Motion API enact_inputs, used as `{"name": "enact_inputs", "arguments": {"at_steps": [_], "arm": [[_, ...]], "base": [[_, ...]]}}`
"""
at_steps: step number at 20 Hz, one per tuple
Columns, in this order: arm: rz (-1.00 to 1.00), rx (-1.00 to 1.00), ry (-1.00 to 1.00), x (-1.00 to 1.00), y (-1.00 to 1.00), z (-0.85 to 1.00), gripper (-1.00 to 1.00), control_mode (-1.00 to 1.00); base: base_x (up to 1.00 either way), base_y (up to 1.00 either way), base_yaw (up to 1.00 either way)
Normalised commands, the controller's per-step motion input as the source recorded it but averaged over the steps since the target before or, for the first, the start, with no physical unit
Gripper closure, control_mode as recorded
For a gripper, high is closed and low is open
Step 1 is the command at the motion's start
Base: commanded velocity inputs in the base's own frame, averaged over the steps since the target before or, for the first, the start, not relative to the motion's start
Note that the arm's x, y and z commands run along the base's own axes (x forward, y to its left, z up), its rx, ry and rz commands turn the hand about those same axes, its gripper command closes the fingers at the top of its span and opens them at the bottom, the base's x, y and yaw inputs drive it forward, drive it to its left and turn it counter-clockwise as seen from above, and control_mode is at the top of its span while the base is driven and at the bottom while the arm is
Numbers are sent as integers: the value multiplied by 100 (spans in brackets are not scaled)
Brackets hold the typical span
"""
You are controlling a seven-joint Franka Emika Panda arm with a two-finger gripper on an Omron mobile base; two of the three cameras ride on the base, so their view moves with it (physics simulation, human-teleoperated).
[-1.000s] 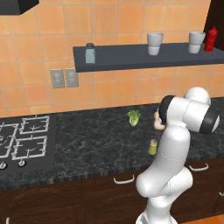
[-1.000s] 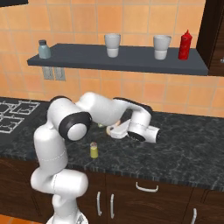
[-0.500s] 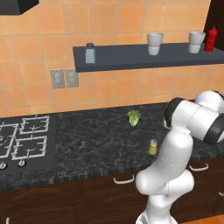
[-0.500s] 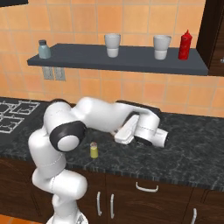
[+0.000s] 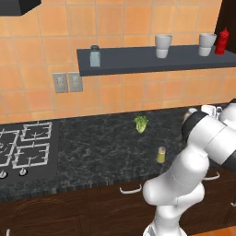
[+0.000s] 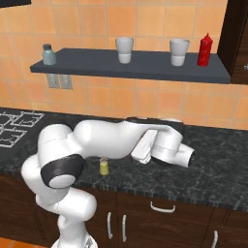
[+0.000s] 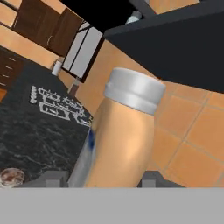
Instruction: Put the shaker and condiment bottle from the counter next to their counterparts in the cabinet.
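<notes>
While the small olive-yellow shaker [image 5: 161, 155] stands upright on the black speckled counter [image 5: 92, 152], the tan-orange bottle [image 7: 120, 140] sits between the two dark fingertips [image 7: 52, 178] of the gripper [image 7: 103, 180] in the hand view, its white cap [image 7: 133, 91] pointing up toward the underside of the dark shelf [image 7: 175, 48]. The tips press against both sides of the bottle's lower body, so the claw is clenched on the bottle.

Taking the shelf [image 5: 147, 59] as the landmark in the left base view and going left to right: a pale grey-blue shaker with a dark cap [image 5: 95, 56] stands near its left end, a white cup [image 5: 162, 45] sits past the middle, a second white cup [image 5: 207, 44] follows, and a red bottle with a pointed top [image 5: 222, 41] stands at the far right end. Below the left part of the shelf, two grey wall outlets [image 5: 67, 82] are set in the orange tiles. Further below and left of the shelf, a stove [image 5: 25, 147] lies in the counter. Under the middle of the shelf, a small green leafy vegetable [image 5: 141, 123] lies on the counter, and the olive-yellow shaker stands nearer the front edge, just to its right. In the right base view that shaker [image 6: 103, 165] stands beneath the white arm [image 6: 116, 140], well below the shelf [image 6: 131, 65].
</notes>
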Motion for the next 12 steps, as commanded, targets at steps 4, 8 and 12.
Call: {"name": "enact_inputs", "arguments": {"at_steps": [4,8,12], "arm": [[-13,-4,-12,-11,-45,19,100,-100],[-18,0,-6,-2,-50,17,100,-100],[-23,-4,-2,0,-37,25,100,-100]], "base": [[0,0,0],[0,0,0],[0,0,0]]}}
